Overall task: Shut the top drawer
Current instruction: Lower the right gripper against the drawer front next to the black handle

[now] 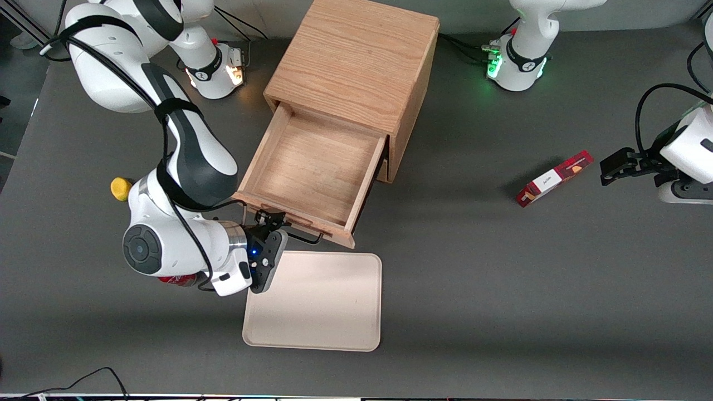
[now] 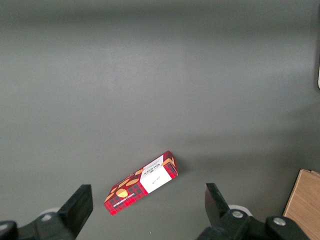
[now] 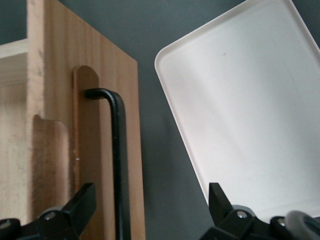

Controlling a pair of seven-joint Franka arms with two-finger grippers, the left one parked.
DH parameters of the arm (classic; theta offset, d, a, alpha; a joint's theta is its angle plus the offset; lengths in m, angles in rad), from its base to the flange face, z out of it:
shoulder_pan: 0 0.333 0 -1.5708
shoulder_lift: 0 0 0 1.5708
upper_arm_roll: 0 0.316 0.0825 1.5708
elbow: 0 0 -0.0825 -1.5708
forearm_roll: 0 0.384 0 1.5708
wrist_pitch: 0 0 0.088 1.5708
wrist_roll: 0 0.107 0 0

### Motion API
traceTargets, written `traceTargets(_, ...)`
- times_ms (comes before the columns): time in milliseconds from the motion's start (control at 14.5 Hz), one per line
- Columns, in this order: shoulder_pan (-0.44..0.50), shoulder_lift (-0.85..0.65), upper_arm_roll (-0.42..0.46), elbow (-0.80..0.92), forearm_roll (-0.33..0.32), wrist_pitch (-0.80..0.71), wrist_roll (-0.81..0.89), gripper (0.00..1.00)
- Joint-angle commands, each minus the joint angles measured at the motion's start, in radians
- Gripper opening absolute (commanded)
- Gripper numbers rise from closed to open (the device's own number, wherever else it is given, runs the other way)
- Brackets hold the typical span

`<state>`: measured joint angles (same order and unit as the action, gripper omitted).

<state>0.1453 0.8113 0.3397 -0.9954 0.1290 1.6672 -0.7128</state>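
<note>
The top drawer of the oak cabinet is pulled far out and its light wood box is empty. Its black bar handle sits on a raised wooden strip on the drawer front. My right gripper is at the drawer front, at the handle's end nearer the working arm's end of the table. In the right wrist view the gripper is open wide, with the handle between its fingers and touching neither.
A cream tray lies on the grey table just nearer the front camera than the drawer front. A yellow object and a red can lie beside my arm. A red box lies toward the parked arm's end.
</note>
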Motion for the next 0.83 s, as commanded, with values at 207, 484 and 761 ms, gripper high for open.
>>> traceTargets(207,0.022,0.031,-0.002,0.003,-0.037,0.023,0.033,1.0)
traceTargets(484,0.02,0.029,0.002,0.003,-0.034,0.023,0.058,1.0)
traceTargets(761,0.014,0.025,0.019,0.0,-0.025,0.017,0.082,1.0)
